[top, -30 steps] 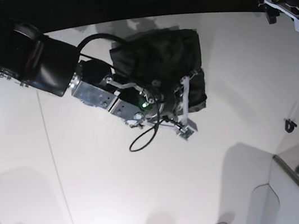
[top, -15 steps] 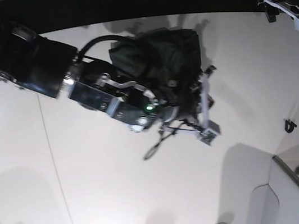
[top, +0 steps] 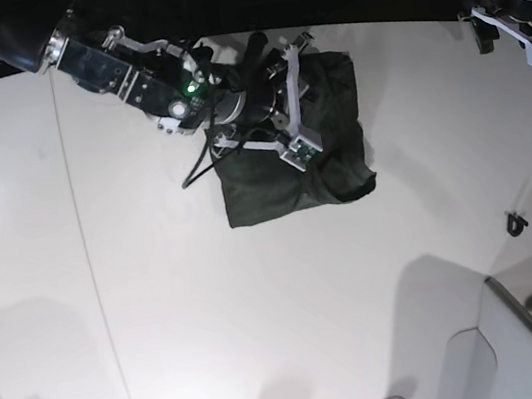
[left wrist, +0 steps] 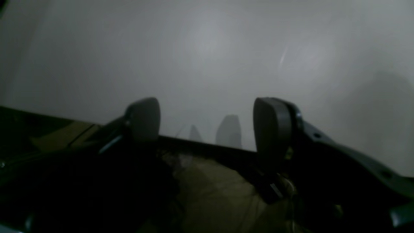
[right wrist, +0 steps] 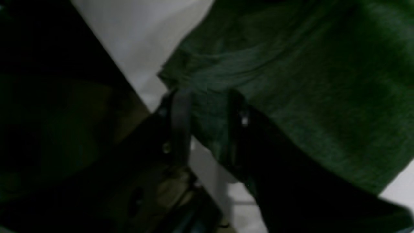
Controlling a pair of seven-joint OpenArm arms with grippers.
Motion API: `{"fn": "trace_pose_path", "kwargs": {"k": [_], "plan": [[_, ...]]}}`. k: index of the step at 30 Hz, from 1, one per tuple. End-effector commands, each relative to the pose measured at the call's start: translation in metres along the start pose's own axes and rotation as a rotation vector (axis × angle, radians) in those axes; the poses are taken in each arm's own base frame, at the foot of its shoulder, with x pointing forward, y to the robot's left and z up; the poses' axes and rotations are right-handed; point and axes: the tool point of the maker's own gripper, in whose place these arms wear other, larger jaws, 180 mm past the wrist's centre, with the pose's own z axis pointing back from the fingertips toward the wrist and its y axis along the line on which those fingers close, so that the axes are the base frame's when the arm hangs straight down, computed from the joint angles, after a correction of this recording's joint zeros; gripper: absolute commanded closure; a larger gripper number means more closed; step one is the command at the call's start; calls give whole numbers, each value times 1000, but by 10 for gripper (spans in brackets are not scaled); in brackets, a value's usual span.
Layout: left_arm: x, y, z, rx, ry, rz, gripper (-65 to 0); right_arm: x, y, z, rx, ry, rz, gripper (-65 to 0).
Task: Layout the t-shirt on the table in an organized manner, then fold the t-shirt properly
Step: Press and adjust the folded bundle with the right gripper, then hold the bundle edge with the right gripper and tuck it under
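Probably lab: bare white table (top: 264,311).

Black arm (top: 17,36) with silver metal links, looping black cable (top: 200,154), small green lights, white finger brackets; grey rounded fingertips (left wrist: 144,118).

Plain dark green t-shirt (top: 326,165), white table (top: 265,321)
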Motion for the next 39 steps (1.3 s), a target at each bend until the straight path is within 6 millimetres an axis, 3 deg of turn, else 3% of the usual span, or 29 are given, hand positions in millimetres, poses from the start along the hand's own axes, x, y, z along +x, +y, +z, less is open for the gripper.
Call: {"fn": "trace_pose_path", "kwargs": {"k": [1,6,10,21,24,28,32,37,39], "plan": [[9,9,3,21,-27,-17,-434,23,4,1,3,-66,9,-179],[7,10,5,22,-21,-19,-434,8,-3,-20,-44,-5,25,-56],[5,11,5,23,-17,-17,-434,-13,1,-39,-40,72,0,-53],[7,10,4,21,-22,-17,-434,-28,25,-43,30,170,141,-51],[8,11,4,22,-22,-19,-434,-14,35,-33,50,156,183,-51],[8,12,4,25,-23,-19,-434,19,51,-15,80,68,220,-56],[7,11,4,24,-22,-16,-434,38,51,-13,75,30,248,-68],[6,11,4,22,-19,-18,-434,47,49,-26,61,44,251,-269],[5,10,4,20,-17,-17,-434,48,49,-32,58,59,247,-282]]}}
